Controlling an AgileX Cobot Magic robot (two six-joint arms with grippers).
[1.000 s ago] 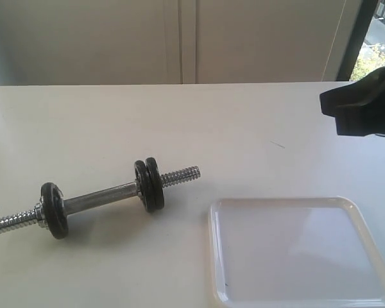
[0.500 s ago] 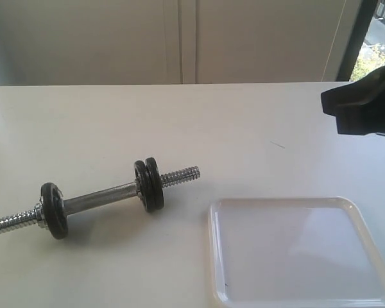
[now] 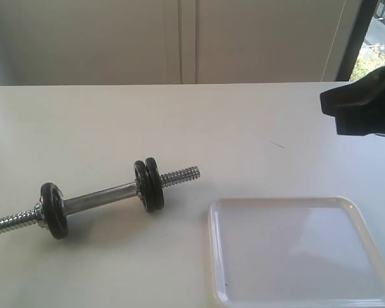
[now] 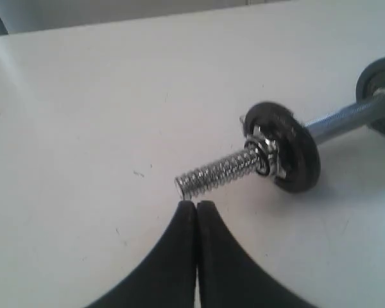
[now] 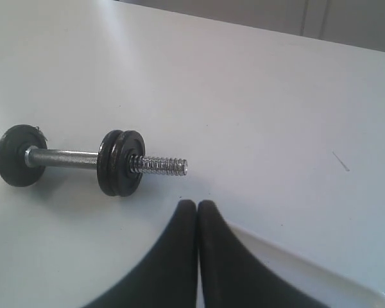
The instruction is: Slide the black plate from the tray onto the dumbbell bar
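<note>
tray (image 3: 213,256): nearest, on the right
bar (image 3: 99,197): left of tray, flat on table (image 3: 179,115)
black plate (image 3: 155,186): on bar, outer of two touching discs
left gripper (image 4: 196,205): pressed closed, empty, near bar's threaded tip
right gripper (image 5: 197,204): pressed closed, empty, over tray's rim

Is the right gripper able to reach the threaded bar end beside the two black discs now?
Probably yes: only bare table lies between the right gripper and that bar end, though its jaws are shut.
</note>
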